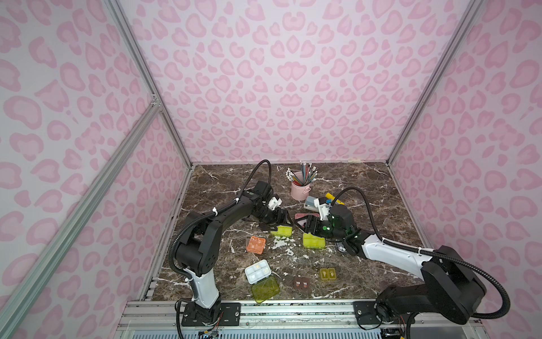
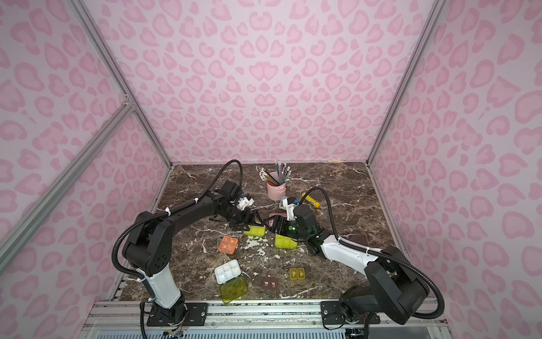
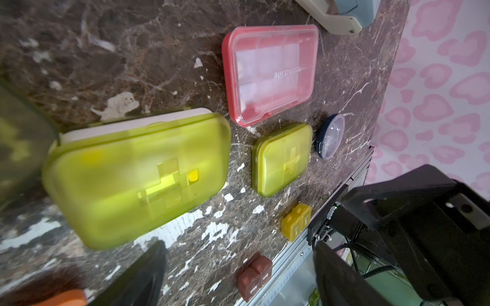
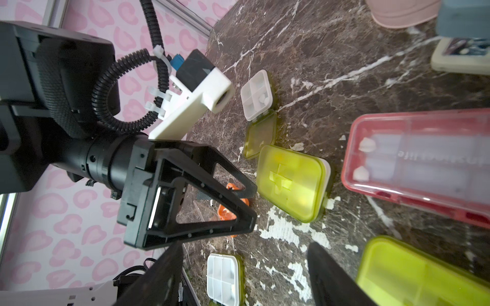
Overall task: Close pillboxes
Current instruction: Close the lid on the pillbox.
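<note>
Ctr green-lid boxes [image 1: 282, 231] & pink box [image 3: 270, 74] shut; front white tray [image 1: 257, 272] open, to do. Left gripper [image 4: 254, 205], right gripper [image 4: 245, 246] spread, empty.

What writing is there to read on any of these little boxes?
"Instinct life": on the clear lid of the pink pillbox.
"Sun" and what looks like "Mon": on the lids of the brown pillbox.
Print on the olive pillbox: too small to read.
Nothing else is legible.
</note>
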Robot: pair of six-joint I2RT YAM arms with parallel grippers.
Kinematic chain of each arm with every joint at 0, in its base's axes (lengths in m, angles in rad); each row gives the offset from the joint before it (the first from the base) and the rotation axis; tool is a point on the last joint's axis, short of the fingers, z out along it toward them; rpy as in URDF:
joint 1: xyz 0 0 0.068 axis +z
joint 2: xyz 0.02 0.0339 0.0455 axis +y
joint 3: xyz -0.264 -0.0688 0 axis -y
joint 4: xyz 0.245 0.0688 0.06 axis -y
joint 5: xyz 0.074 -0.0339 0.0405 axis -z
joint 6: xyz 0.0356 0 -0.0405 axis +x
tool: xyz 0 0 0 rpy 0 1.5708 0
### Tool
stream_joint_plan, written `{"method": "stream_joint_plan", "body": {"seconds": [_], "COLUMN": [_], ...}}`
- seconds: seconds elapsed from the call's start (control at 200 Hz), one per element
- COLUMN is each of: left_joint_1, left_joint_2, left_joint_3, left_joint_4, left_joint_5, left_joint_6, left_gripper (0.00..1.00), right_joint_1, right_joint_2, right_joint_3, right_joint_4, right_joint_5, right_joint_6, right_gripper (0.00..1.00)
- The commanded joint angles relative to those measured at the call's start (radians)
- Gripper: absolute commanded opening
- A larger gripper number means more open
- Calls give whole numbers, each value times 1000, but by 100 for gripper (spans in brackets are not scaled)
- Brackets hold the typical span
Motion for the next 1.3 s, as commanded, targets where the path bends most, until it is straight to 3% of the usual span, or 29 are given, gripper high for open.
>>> {"method": "stream_joint_plan", "body": {"seconds": [0.0,0.535,0.875,1.295], "left_joint_1": [-3,18,49,27], "left_joint_2": [-6,-15,-60,32], "left_joint_3": [-5,50,77,24], "left_joint_4": [6,-75,-106,84], "left_joint_5": [-6,-90,-73,25], "left_joint_6": [-5,62,70,-37], "left_gripper": [88,89,89,88], "right_joint_1": [0,1,0,8], "right_joint_2": [-10,-107,-90,21], "right_joint_3": [-9,-33,-16,55], "right_joint_4": [-16,-109,-123,-113], "right_joint_5": [12,62,48,-7], "right_joint_6": [-18,-51,-76,-91], "right_gripper": [75,75,74,71]}}
